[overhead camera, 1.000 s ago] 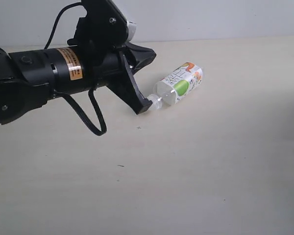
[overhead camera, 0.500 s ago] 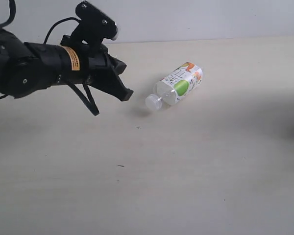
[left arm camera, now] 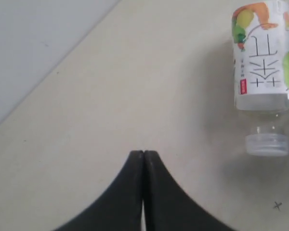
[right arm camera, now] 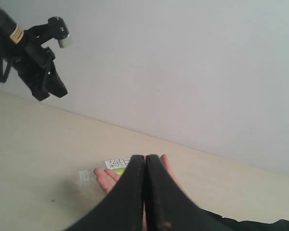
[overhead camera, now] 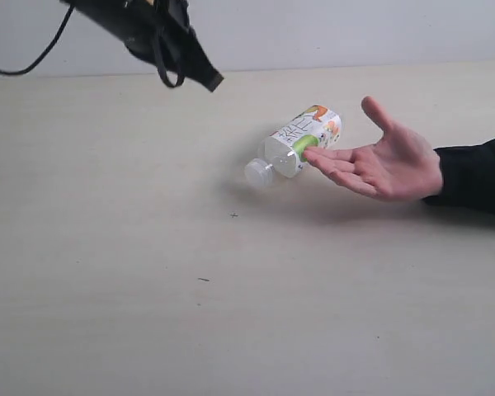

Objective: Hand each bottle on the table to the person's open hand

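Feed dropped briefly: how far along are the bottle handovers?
Done: cannot tell; only one bottle shows. In hand: nothing; the left gripper and right gripper are both shut and empty. Left: the clear plastic bottle with the white fruit label lies on its side on the pale beige table, by the person's open hand, not yet picked up.

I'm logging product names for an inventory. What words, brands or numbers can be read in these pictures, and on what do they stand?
White fruit label of the bottle: large black characters, apparently not Latin letters; I cannot read them reliably.
Small red patch on that label: print too small to read.
Yellow sticker on the left arm: too small and blurred to read.
No other text shows in any view.
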Robot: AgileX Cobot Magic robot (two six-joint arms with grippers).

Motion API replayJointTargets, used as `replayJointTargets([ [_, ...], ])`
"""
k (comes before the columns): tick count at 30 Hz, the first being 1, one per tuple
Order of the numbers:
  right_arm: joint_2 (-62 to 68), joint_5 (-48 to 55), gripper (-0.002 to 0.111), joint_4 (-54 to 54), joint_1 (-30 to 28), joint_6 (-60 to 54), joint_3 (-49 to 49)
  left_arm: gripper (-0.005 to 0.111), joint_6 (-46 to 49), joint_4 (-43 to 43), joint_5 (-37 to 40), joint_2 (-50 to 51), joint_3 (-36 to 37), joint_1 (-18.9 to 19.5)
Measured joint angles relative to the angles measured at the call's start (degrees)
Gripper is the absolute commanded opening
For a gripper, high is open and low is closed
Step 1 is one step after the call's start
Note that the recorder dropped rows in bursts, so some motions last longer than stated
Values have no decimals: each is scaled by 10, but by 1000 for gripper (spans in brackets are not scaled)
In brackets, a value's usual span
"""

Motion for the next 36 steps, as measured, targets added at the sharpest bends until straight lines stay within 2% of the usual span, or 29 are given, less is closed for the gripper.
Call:
replayJointTargets([
  [6,0,0,0,0,0,0,0,0,150,-179,182,102,-230,1],
  [11,0,0,0,0,0,0,0,0,178,-284,228,192,-367,0],
  [15,0,0,0,0,0,0,0,0,181,-306,207,245,-418,0],
  [20,0,0,0,0,0,0,0,0,181,-307,171,273,-424,0],
  [24,0,0,0,0,0,0,0,3,176,-310,171,277,-424,0],
  [27,0,0,0,0,0,0,0,17,169,-309,183,277,-424,0],
  [32,0,0,0,0,0,0,0,59,167,-284,216,281,-424,0],
  [34,0,0,0,0,0,0,0,72,171,-282,221,289,-424,0],
  [36,0,0,0,0,0,0,0,78,175,-280,222,299,-424,-1],
])
